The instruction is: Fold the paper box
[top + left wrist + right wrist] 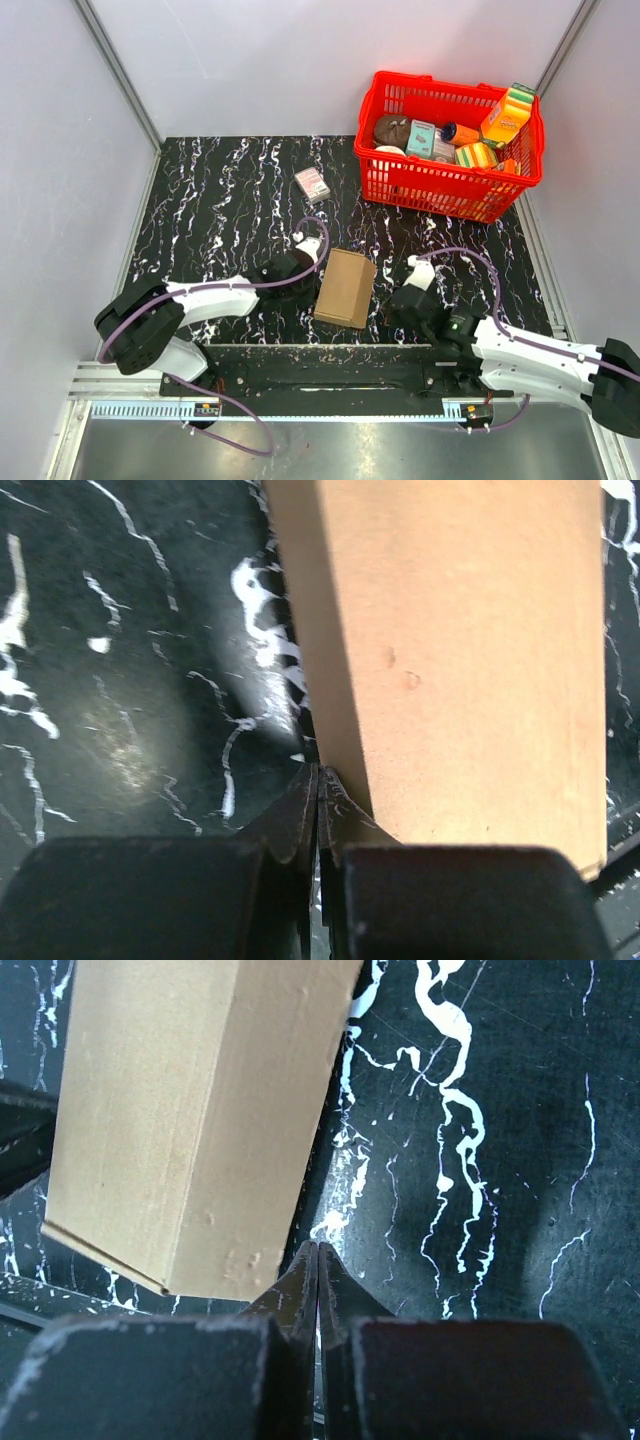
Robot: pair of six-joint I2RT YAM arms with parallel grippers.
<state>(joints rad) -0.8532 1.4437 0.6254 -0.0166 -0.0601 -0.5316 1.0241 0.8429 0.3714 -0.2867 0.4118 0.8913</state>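
The paper box [345, 288] lies on the black marbled table between the two arms, a plain brown closed carton, slightly tilted. My left gripper [308, 262] rests shut just off its left side; in the left wrist view the closed tips [319, 773] sit right at the box's [460, 660] left wall with nothing between them. My right gripper [400, 296] is shut to the right of the box. In the right wrist view its tips [317, 1248] meet beside the near corner of the box [190, 1110], gripping nothing.
A red basket [535, 150] with several colourful grocery packs stands at the back right. A small white-and-pink carton [312, 184] lies at the back middle. Grey walls enclose the table on three sides, and a metal rail [320, 375] runs along the near edge.
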